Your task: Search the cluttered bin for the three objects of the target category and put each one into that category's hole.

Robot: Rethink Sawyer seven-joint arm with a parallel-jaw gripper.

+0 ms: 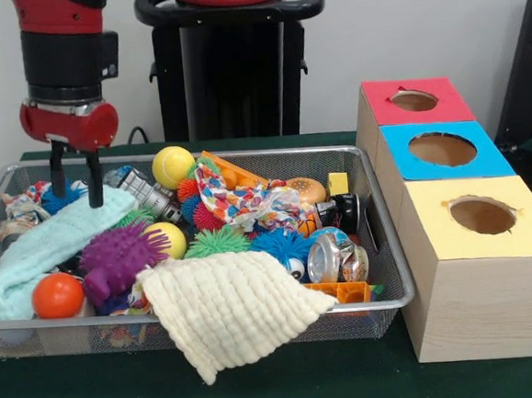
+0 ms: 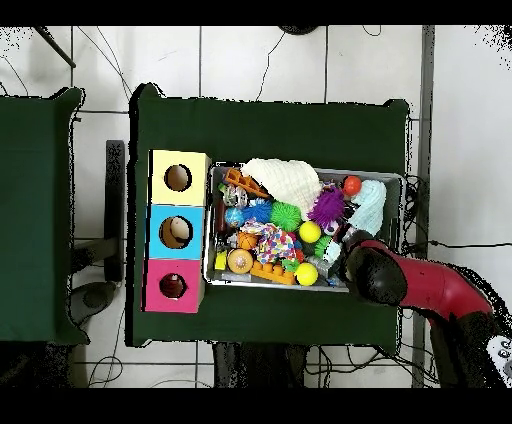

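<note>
The wire mesh bin [image 1: 210, 311] stands on the green table, full of toys and cloths; it also shows in the overhead view [image 2: 390, 176]. No plush duck, tiger or bear shows; they are hidden under the clutter. My gripper [image 1: 77, 182] is open and empty at the bin's far left corner, its fingertips [image 1: 95, 199] just at a mint green cloth [image 1: 49, 248]. In the overhead view the arm [image 2: 420, 285] covers the gripper. The red box's hole [image 1: 414, 101] is the farthest of three at the right, and it shows in the overhead view too [image 2: 173, 286].
The blue box [image 1: 443, 149] and the yellow box [image 1: 482, 215] stand in line with the red one. A cream cloth [image 1: 229, 312] hangs over the bin's front rim. A purple spiky ball [image 1: 114, 257], an orange ball [image 1: 57, 296], a yellow ball [image 1: 172, 166] and a patterned cloth [image 1: 239, 201] lie in the bin.
</note>
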